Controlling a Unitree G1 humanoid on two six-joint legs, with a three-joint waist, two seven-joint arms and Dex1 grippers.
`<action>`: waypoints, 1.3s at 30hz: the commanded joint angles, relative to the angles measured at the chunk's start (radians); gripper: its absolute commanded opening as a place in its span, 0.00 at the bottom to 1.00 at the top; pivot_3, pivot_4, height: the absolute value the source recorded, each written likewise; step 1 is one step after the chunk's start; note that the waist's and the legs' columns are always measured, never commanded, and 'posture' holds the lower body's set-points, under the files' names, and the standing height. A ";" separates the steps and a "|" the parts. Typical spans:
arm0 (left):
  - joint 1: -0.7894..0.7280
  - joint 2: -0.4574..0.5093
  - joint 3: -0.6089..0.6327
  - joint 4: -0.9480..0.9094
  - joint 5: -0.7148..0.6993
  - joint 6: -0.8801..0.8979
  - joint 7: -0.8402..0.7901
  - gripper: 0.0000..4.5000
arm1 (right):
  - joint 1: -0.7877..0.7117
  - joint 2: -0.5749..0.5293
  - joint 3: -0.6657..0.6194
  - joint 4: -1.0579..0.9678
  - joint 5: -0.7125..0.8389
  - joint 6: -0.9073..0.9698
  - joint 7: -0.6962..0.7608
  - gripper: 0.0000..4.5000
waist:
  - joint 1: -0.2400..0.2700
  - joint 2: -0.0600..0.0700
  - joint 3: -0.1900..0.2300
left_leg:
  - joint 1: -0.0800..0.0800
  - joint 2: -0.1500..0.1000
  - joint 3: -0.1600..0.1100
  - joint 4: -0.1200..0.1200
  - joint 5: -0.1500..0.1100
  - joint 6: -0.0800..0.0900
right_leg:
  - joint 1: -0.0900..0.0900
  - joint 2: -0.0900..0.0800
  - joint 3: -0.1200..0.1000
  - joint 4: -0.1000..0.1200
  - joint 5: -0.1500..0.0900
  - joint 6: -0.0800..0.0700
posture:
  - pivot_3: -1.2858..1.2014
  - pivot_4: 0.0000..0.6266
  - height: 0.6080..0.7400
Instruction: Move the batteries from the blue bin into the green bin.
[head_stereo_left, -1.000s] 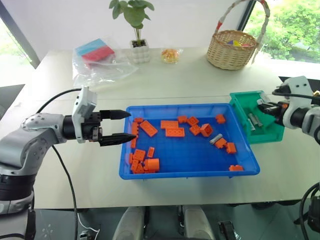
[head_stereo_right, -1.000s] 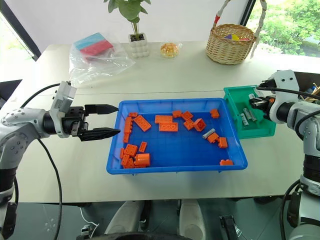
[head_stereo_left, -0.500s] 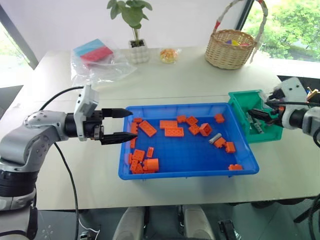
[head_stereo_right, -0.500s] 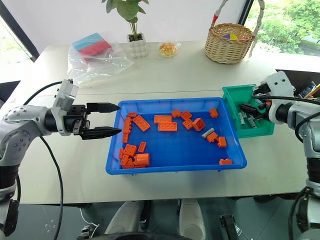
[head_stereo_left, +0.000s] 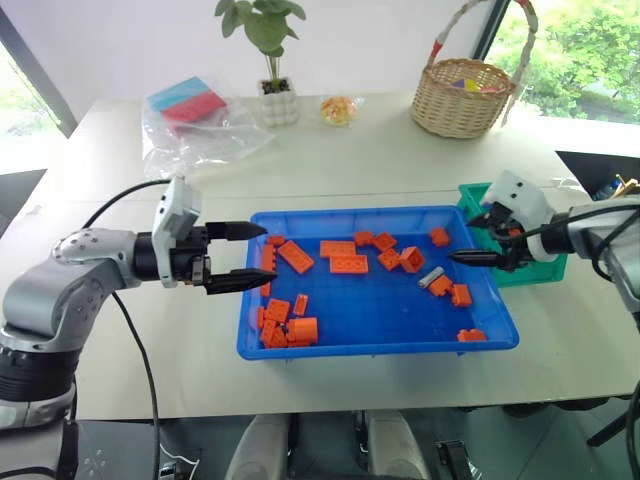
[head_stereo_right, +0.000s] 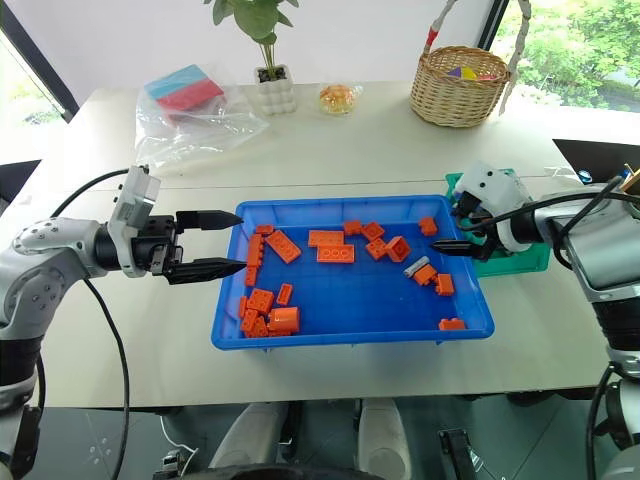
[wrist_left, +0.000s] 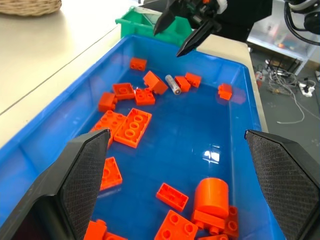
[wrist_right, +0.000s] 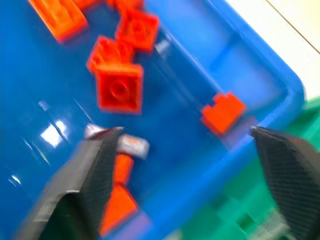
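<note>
**Right gripper open above the battery in the blue bin**

Head views: the right gripper (head_stereo_left: 470, 247), fingers spread and empty, hangs over the blue bin's (head_stereo_left: 375, 345) right end, near the green bin (head_stereo_left: 548, 268). One battery (head_stereo_left: 431, 277) lies among orange bricks (head_stereo_left: 349, 263).

Left wrist view: the left gripper (wrist_left: 180, 165) is open, empty, at the bin's left end.

Right wrist view: the battery (wrist_right: 131, 144) lies beside a finger (wrist_right: 82, 185).

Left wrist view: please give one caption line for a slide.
Open right claw above one silver-grey cylindrical battery among orange toy bricks in the shallow blue plastic bin.

battery (head_stereo_left: 431, 277) flanked by orange bricks (head_stereo_left: 441, 286); open above
</note>
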 joint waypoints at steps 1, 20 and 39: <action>-0.002 0.018 0.044 -0.037 -0.023 0.004 0.011 1.00 | 0.045 0.060 -0.106 -0.190 0.061 0.209 -0.122 0.99 | 0.001 0.000 0.000 | -0.001 0.000 0.000 0.000 0.000 0.000 | -0.001 0.000 0.000 0.000 0.000 0.000 | 0.52 0.24 0.71; -0.106 -0.010 -0.020 0.051 0.002 -0.007 -0.024 1.00 | 0.284 0.248 -0.237 -0.453 0.075 0.494 -0.439 0.99 | 0.022 -0.001 -0.001 | -0.002 -0.001 0.001 0.004 0.000 0.000 | 0.000 0.000 -0.001 0.000 0.000 0.000 | 0.52 0.24 0.71; -0.069 -0.015 0.011 0.018 -0.005 -0.011 0.009 1.00 | 0.249 0.200 -0.071 -0.439 0.081 0.423 -0.494 0.68 | 0.020 -0.001 -0.001 | -0.002 -0.001 0.001 0.009 -0.002 0.003 | 0.003 0.001 -0.002 0.000 0.000 0.000 | 0.52 0.24 0.71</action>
